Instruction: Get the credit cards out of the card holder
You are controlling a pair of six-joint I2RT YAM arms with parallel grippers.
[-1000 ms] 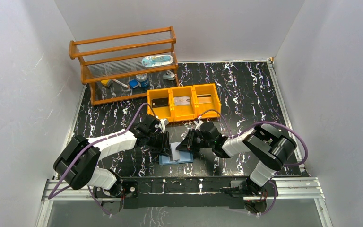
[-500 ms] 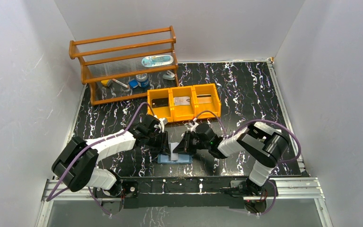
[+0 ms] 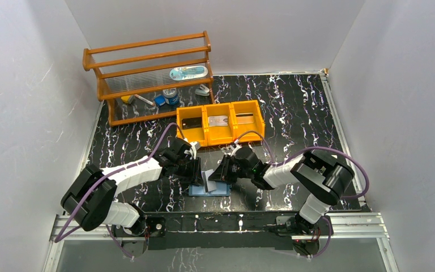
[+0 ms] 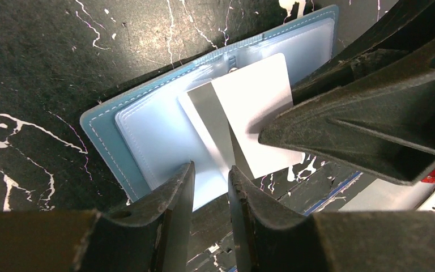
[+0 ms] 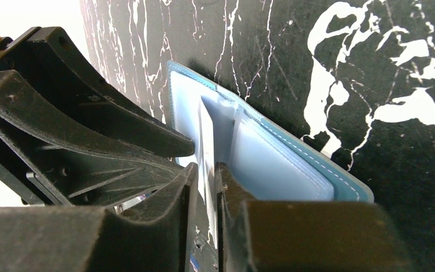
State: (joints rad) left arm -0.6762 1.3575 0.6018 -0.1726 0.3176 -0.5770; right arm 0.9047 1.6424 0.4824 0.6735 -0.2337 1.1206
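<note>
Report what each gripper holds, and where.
A pale card standing up from the blue card holder has its free edge inside the right gripper; whether it is clamped cannot be told. The left gripper is likewise unclear.

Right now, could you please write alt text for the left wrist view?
An open light blue card holder lies on a black marbled table, a silver-grey card and a white card poking out. The left end effector, fingers parted, frames its edge; the right end effector reaches over the white card.
</note>
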